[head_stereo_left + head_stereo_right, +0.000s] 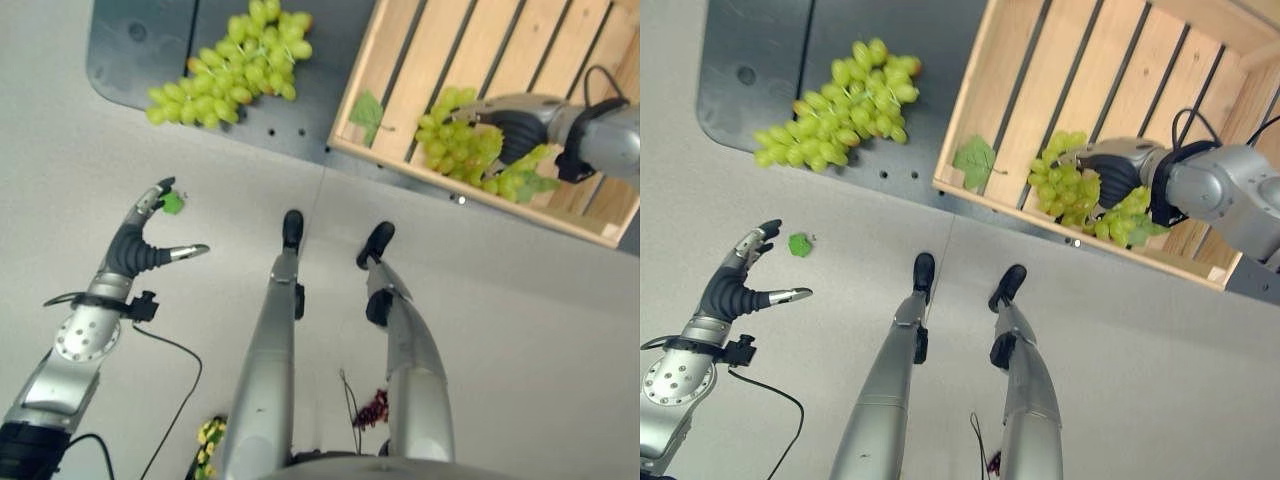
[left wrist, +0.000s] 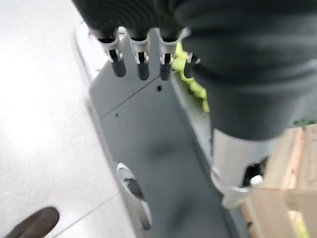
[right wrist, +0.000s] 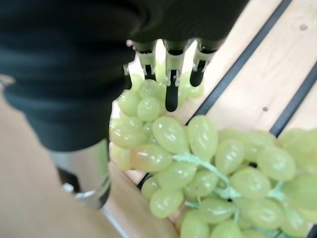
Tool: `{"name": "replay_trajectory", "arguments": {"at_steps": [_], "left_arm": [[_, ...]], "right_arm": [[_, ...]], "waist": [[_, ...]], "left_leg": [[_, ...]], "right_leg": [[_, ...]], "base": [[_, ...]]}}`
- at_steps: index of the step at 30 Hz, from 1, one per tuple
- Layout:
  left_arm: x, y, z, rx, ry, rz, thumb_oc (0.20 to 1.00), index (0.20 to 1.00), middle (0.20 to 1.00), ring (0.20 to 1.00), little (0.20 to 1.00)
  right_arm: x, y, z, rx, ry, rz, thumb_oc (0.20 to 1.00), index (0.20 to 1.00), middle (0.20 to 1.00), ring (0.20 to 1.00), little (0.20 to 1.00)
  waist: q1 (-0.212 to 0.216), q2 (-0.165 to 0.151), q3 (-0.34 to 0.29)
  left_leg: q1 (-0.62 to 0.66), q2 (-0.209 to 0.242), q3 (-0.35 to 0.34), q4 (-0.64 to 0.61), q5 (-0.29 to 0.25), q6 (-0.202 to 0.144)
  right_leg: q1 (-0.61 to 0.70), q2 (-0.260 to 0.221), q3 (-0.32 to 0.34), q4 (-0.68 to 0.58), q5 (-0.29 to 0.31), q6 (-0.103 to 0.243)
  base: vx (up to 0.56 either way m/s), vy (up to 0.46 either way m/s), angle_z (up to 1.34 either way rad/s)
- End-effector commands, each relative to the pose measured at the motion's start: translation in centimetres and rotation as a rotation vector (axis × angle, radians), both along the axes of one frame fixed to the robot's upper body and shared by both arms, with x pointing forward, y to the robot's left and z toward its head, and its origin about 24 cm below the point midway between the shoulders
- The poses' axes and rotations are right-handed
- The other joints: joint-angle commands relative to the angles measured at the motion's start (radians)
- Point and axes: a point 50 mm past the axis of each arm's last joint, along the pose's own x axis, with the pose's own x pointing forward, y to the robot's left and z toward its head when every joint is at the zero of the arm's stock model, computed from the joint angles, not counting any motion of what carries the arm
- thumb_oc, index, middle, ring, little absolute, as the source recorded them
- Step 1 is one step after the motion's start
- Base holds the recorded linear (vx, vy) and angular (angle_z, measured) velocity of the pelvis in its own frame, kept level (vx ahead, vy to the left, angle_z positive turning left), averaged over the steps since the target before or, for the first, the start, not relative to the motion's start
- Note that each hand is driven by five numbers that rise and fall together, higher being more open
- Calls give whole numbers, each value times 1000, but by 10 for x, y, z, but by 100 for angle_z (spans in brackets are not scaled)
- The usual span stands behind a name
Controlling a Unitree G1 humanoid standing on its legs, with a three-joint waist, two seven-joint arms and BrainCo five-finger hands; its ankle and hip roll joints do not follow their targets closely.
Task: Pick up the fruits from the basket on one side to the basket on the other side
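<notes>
The left hand (image 1: 735, 280) hangs open and empty; ahead of it one grape bunch (image 1: 232, 68) lies on the dark platform (image 1: 135, 40), unmoved. The right hand (image 1: 1110, 170) rests on a second bunch (image 1: 1072, 192) in the wooden crate (image 1: 1040, 70); grasp unclear

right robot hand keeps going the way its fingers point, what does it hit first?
Most likely the green grape bunch in the wooden crate: the right robot hand already has its fingertips among the grapes. The crate slats lie just beyond; depth there is unclear.
</notes>
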Motion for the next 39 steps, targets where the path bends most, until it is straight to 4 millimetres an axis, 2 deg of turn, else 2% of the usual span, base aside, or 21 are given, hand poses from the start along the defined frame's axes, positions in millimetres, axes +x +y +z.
{"name": "replay_trajectory", "arguments": {"at_steps": [1, 7, 13, 14, 15, 16, 17, 18, 19, 27, 39], "left_arm": [[-14, 5, 16, 45, -110, 38, 1000, 1000, 1000, 1000, 1000], [-13, 1, 24, 63, -144, 24, 1000, 1000, 1000, 1000, 1000], [-14, 1, 27, 81, -167, 33, 1000, 1000, 1000, 1000, 1000], [-13, 0, 28, 89, -169, 32, 1000, 1000, 1000, 1000, 1000], [-13, 0, 28, 89, -169, 32, 1000, 1000, 1000, 1000, 1000], [-14, -1, 30, 93, -177, 31, 1000, 1000, 1000, 1000, 1000], [-14, -1, 30, 93, -177, 31, 1000, 1000, 1000, 1000, 1000], [-13, -2, 29, 83, -179, 29, 1000, 1000, 1000, 1000, 1000], [-13, -2, 29, 84, -179, 29, 1000, 1000, 1000, 1000, 1000], [-15, -4, 28, 68, -199, 47, 1000, 1000, 1000, 1000, 1000], [-17, -6, 28, 67, -215, 54, 1000, 1000, 1000, 1000, 1000]], "right_arm": [[-9, -17, -21, -31, 93, -43, 1000, 1000, 1000, 1000, 1000], [-10, -13, -27, -23, 94, -23, 1000, 1000, 1000, 1000, 1000], [-10, -6, -31, -25, 93, 8, 1000, 1000, 1000, 1000, 1000], [-10, -3, -32, -33, 97, 19, 912, 912, 912, 912, 912], [-10, -3, -31, -34, 97, 18, 875, 875, 875, 875, 875], [-9, 0, -32, -36, 100, 21, 583, 583, 583, 583, 583], [-9, 0, -32, -37, 100, 21, 492, 492, 492, 492, 492], [-8, 2, -33, -37, 100, 26, 219, 219, 219, 219, 219], [-8, 2, -33, -37, 100, 26, 200, 200, 200, 200, 200], [-4, 19, -37, -16, 62, 93, 200, 200, 200, 200, 200], [-6, 23, -42, 2, 44, 115, 200, 200, 200, 200, 200]], "waist": [[-16, -43, -10], [-20, -49, -10], [-17, -43, -10], [-14, -43, -10], [-14, -43, -10], [-13, -39, -10], [-14, -39, -10], [-15, -37, -10], [-15, -37, -10], [-14, -30, -10], [-13, -31, -10]], "left_leg": [[7, -21, -15, 85, -120, -8], [-29, -16, -19, 101, -120, -7], [-35, -13, -23, 79, -111, -6], [-35, -12, -22, 75, -111, -6], [-34, -12, -21, 75, -110, -6], [-36, -12, -21, 73, -110, -4], [-37, -12, -21, 73, -110, -4], [-40, -14, -20, 72, -112, -2], [-41, -14, -20, 73, -112, -2], [-63, -18, -11, 82, -121, 7], [-56, -16, -7, 63, -120, 12]], "right_leg": [[-61, -100, 30, 44, 74, 145], [-101, -101, 32, 69, 62, 138], [-116, -105, 27, 72, 60, 139], [-117, -104, 26, 70, 60, 139], [-118, -104, 26, 70, 60, 139], [-121, -104, 27, 69, 61, 140], [-121, -104, 27, 69, 61, 140], [-124, -104, 29, 65, 61, 141], [-124, -104, 29, 65, 61, 141], [-146, -96, 39, 53, 63, 142], [-152, -92, 45, 46, 61, 141]], "base": [[-30, -24, -14], [-14, -38, -5], [-2, -6, 0], [0, 0, 0], [0, 0, 0], [0, 0, 0], [0, 0, 0], [0, 0, 0], [0, 0, 0], [5, 8, 0], [0, 0, 0]]}}
